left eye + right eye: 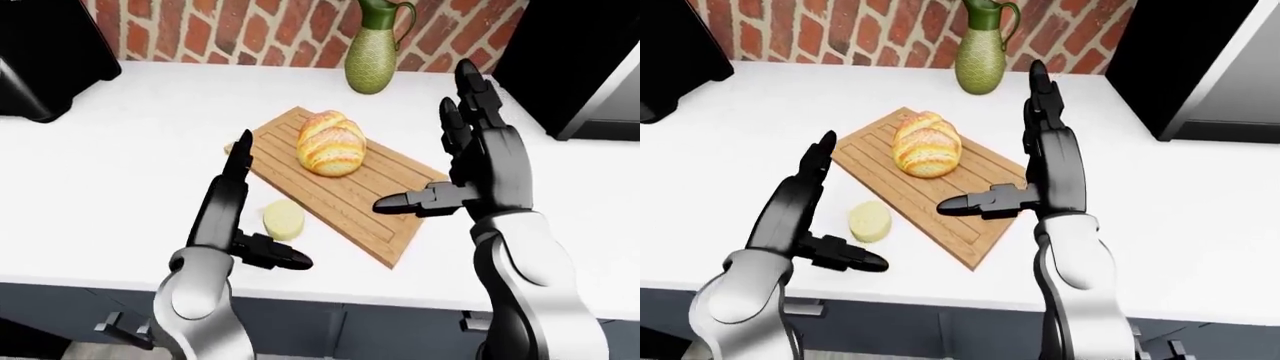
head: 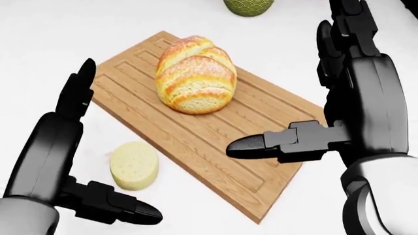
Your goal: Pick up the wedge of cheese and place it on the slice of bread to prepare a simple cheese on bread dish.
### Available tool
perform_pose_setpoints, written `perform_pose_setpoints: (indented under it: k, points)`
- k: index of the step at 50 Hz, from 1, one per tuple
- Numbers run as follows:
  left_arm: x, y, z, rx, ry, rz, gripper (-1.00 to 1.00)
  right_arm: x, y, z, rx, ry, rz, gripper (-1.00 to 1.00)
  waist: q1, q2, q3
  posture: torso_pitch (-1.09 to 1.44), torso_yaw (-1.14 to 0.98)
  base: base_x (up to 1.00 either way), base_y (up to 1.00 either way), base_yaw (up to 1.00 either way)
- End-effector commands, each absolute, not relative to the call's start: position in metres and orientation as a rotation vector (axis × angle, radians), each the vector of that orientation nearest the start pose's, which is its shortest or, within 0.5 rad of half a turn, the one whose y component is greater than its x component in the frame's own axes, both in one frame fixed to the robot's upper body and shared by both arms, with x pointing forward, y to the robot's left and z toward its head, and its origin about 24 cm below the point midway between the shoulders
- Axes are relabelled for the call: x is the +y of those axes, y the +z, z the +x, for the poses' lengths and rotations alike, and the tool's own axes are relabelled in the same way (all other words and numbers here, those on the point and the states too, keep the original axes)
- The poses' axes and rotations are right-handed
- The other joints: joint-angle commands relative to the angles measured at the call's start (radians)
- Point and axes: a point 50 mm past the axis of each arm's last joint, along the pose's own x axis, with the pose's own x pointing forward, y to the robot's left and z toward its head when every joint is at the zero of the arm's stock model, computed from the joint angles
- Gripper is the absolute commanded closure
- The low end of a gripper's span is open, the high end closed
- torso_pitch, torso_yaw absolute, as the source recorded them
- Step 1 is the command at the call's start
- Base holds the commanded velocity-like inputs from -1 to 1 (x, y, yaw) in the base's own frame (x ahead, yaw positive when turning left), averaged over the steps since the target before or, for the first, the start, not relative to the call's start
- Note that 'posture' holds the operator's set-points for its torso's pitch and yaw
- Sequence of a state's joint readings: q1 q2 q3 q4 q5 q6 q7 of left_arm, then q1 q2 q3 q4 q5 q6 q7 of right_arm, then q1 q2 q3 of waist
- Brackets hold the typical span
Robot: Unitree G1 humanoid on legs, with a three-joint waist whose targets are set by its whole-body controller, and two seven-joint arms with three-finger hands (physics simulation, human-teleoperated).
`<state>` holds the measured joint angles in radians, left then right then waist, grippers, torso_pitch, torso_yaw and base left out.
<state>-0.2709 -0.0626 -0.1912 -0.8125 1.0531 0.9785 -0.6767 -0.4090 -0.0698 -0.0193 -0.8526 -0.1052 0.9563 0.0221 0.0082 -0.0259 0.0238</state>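
We see a pale yellow, round-sided piece of cheese (image 2: 134, 165) lying flat on the white counter (image 1: 120, 150), just off the lower-left long edge of the ribbed wooden cutting board (image 2: 215, 147) — near it, though whether the two touch we cannot tell. In the head view the cheese lies at roughly 8 o'clock from the golden, crusty scored bread loaf (image 2: 194, 81), which rests on the upper half of the board. Our black left hand (image 2: 62, 161) is spread wide and holds nothing: the long fingers point toward 12 o'clock at the cheese's left, the thumb (image 2: 124, 208) reaches across toward 3 o'clock below it, so the open hand stands about the cheese without visible contact. Our black right hand (image 2: 339, 103) is likewise open and empty — fingers upright, thumb pointing toward 9 o'clock over the board's lower-right portion, at about 4 o'clock from the loaf and apart from it. In the left-eye view a green patterned ceramic pitcher (image 1: 372, 49) stands at 12 o'clock from the board, against a red brick wall (image 1: 250, 30). Dark appliance bodies fill the upper corners at 10 and 2 o'clock.
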Motion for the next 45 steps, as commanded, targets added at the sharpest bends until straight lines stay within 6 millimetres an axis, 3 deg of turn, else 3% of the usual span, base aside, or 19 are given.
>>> perform_pose_setpoints:
  k: [1,22,26,35,45]
  points:
    - [0.132,0.201,0.225,-0.046,-0.02,0.556,-1.0,-0.142,0.241,0.236,-0.374,-0.008,-0.124,-1.0,0.0,0.0,-0.019,0.0,0.0,0.0,0.0,0.0]
    - [0.126,0.192,0.221,-0.029,-0.061,0.575,-1.0,-0.144,0.24,0.236,-0.374,-0.011,-0.121,-1.0,0.003,-0.002,-0.027,0.0,0.0,0.0,0.0,0.0]
    - [0.127,0.19,0.217,-0.028,-0.06,0.577,-0.73,-0.144,0.24,0.235,-0.375,-0.012,-0.122,-1.0,0.003,-0.002,-0.028,0.0,0.0,0.0,0.0,0.0]
    - [0.13,0.187,0.215,-0.021,-0.059,0.579,-0.4,-0.144,0.238,0.236,-0.373,-0.012,-0.123,-1.0,0.003,-0.001,-0.025,0.0,0.0,0.0,0.0,0.0]
    - [0.129,0.185,0.215,-0.016,-0.065,0.585,-0.2,-0.143,0.239,0.236,-0.373,-0.011,-0.126,-1.0,0.004,-0.001,-0.022,0.0,0.0,0.0,0.0,0.0]
